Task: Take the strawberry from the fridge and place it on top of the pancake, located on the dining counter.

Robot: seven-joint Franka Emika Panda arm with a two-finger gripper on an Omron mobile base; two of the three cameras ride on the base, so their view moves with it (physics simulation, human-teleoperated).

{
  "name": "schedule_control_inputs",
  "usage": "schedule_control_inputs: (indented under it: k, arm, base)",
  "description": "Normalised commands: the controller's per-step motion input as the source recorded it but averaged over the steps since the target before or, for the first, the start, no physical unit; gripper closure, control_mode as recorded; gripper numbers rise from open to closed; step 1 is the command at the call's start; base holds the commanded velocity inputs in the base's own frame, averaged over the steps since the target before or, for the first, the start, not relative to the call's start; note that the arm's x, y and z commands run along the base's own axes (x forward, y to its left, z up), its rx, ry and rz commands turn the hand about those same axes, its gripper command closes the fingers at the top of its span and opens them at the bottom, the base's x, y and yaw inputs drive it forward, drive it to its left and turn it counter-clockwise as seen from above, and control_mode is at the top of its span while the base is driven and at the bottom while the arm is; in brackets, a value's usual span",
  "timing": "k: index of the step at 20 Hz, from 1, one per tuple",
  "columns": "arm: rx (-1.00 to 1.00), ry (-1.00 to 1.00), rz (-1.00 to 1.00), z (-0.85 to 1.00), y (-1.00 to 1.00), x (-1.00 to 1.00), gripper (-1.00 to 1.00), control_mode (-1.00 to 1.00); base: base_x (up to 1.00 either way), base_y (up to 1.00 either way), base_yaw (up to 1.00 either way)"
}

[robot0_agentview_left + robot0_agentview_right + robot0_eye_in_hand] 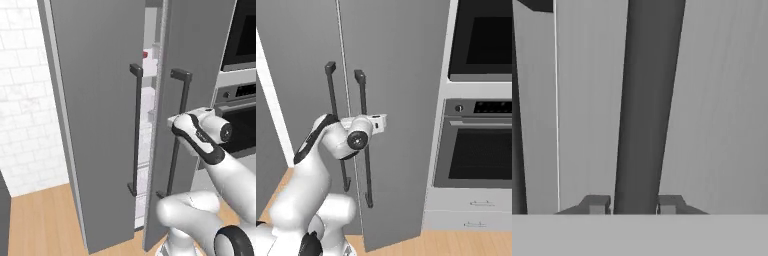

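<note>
Right now the gripper [633,205] is clamped on the right door's handle [648,105] of the fridge [100,115]: in the hand view the dark bar runs straight up between the two finger tips [596,204], one on each side of it and pressed against it. That handle's long axis is vertical, and the jaws straddle it across its width, so the hold is square to the bar, about midway along its length.

From the left base view, the right fridge door stands partly ajar and the left one is shut, with a narrow gap between them showing white shelves [150,107] inside. A small red thing [145,53] sits on an upper shelf, above the level of the handle's top end; it may be the strawberry, but it is too small to tell. If so, it lies behind the door being held, deeper into the fridge and higher than the hand.

The arm [316,150] rises from the base, bends at the elbow and reaches forward with the wrist roughly level, the hand [373,123] pointing straight at the door face. An oven stack [481,140] stands just beside the fridge on its right.

By my reading, the step in hand is swinging this door wider, since the gap looks too narrow for the hand to pass
</note>
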Motion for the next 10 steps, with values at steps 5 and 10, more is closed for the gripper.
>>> schedule_control_inputs:
  k: [5, 10]
  arm:
    - [-0.09, 0.24, 0.00, 0.00, -1.00, -0.97, 1.00, -1.00]
    - [-0.01, 0.10, 0.00, 0.00, -1.00, -0.87, 1.00, -1.00]
  base:
    - [0.00, 0.00, 0.00]
    - [0.00, 0.00, 0.00]
